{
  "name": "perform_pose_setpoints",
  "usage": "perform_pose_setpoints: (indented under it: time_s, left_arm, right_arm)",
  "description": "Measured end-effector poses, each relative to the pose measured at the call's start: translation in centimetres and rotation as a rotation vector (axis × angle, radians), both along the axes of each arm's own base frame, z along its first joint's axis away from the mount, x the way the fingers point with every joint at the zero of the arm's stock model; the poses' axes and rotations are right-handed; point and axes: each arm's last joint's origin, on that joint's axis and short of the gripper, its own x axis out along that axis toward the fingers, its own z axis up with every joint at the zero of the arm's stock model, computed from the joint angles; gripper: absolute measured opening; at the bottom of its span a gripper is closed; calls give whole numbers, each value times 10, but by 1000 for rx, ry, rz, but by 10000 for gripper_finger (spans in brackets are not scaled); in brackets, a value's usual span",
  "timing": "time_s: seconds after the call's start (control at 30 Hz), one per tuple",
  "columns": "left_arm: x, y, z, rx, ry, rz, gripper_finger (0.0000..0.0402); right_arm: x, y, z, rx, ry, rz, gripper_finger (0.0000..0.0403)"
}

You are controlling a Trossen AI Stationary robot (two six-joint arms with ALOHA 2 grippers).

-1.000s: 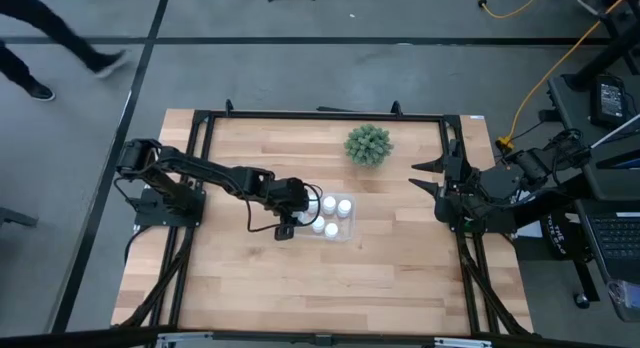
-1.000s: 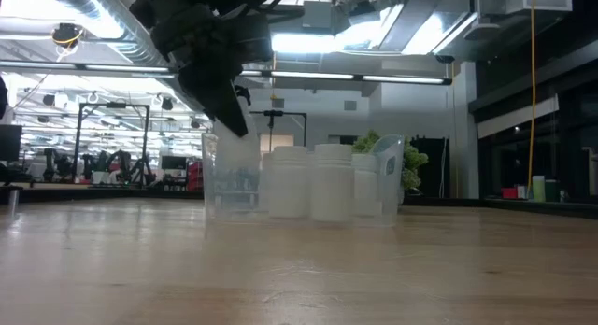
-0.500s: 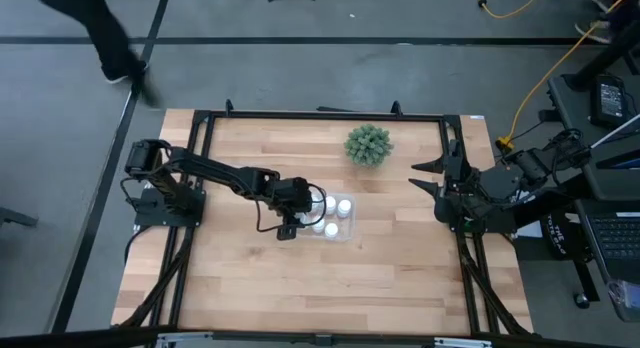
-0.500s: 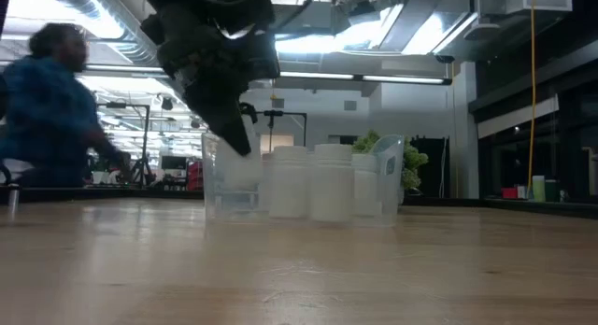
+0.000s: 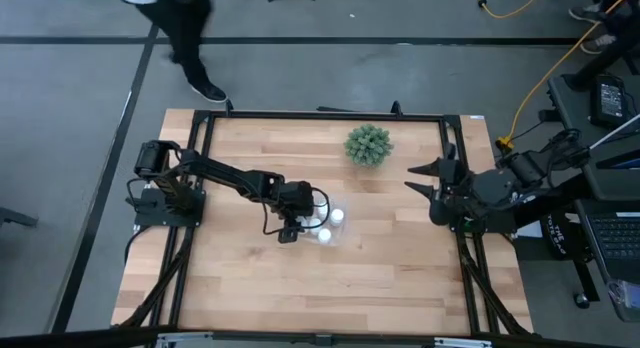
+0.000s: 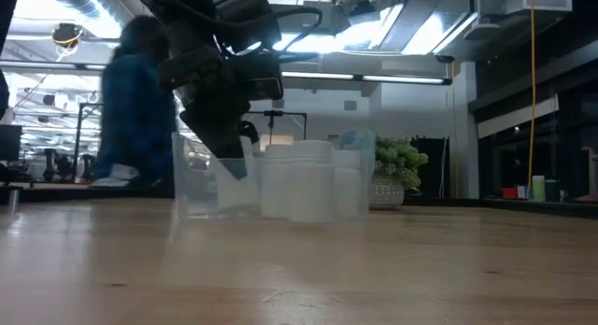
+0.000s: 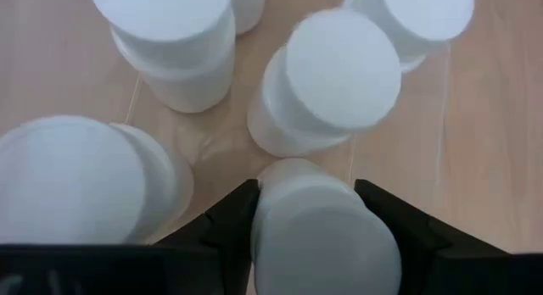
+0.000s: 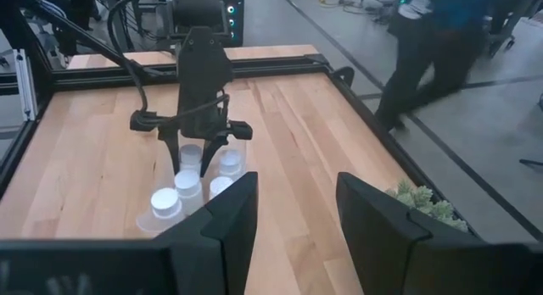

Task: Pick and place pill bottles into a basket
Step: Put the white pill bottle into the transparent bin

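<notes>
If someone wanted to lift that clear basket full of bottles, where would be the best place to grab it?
Probably the basket's low rim at the end away from the left gripper, pinched from above, one finger outside and one inside. The walls are thin and upright, which suits a pinch, and the pill bottles crowd the middle. The right gripper waits open at the table's right edge.

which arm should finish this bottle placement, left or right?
Left. The left gripper is over the basket, closed on a pill bottle. The right gripper waits open at the table's right edge.
</notes>
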Motion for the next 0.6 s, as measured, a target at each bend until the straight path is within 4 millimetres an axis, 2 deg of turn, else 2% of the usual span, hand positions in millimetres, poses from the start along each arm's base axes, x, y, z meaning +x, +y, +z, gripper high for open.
perform_pose_setpoints:
  time_s: [0.1,0.27,0.37,0.6]
  left_arm:
    - [-1,0,0,-7,12,9,173]
    - [-2,-1,-1,-33,33,19,232]
    - [-3,0,-1,-37,44,26,254]
    - [-3,-1,7,-42,102,50,266]
  right_arm:
    - [1,1,-1,-2,5,2,163]
    - [1,1,-1,-2,6,3,163]
    - [1,1,-1,-3,7,3,163]
    - [1,1,-1,-5,8,5,163]
